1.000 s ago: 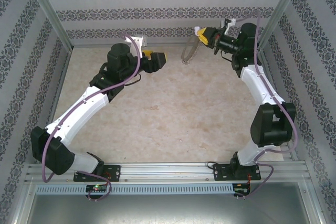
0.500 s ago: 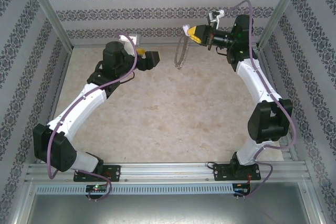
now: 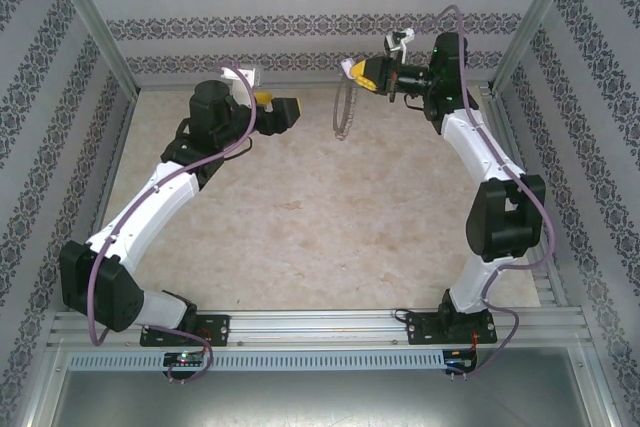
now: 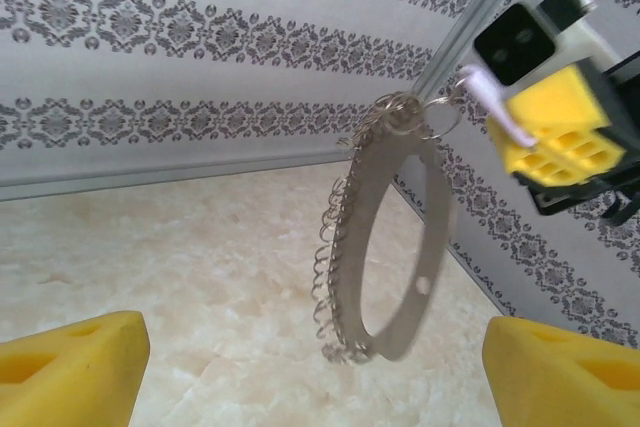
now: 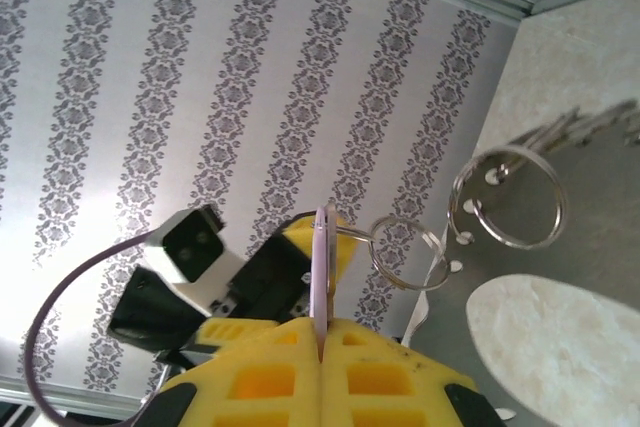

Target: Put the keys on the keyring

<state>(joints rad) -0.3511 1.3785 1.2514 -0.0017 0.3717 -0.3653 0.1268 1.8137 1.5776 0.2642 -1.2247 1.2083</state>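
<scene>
Keyring (image 3: 345, 112) hangs clear above the far half of the table (image 3: 300, 217). Its long axis runs 12-to-6 and it sits nearly edge-on to the overhead camera.

Left wrist view, near to far:
- Left gripper (image 3: 290, 112): fingers (image 4: 70, 367) spread wide, nothing between them.
- The hoop is just ahead, roughly centred in that gap and apart from both pads. Its face is turned partly toward the lens, with wire loops fringing the 9 o'clock rim.
- At 1 o'clock past the hoop, the right gripper (image 3: 358, 70) is clenched on a thin pale flat piece, which looks like the key (image 5: 322, 267). The hoop dangles from it through small split rings (image 5: 400, 252).

Overhead, the hoop lies at 3 o'clock from the left fingers. The right gripper is at 3 o'clock from the hoop's top.

The left arm is free and nearer the lower rim. My read is that it goes straight ahead to steady the hoop. The risk is the hoop swinging.
</scene>
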